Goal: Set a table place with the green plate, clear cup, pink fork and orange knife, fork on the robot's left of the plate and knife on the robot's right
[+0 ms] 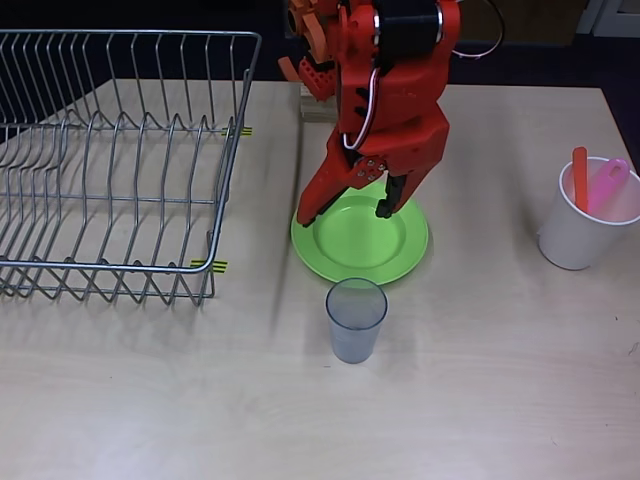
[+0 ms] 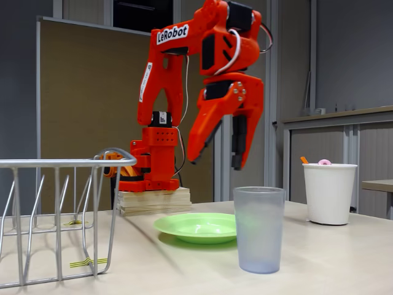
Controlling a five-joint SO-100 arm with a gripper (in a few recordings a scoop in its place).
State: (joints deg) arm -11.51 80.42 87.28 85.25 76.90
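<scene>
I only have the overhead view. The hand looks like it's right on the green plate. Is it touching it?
Observer: No. From the fixed view at the side, the hand hangs well above the plate, with open air between them.
Operator: Is it carrying anything?
Observer: Nothing. Its two fingers are spread apart with only air between them.
Operator: How much of the fork and knife can I get at in the white cup?
Observer: Little. From the side, only the tips of the pink fork and the orange knife show above the rim of the white cup.
</scene>
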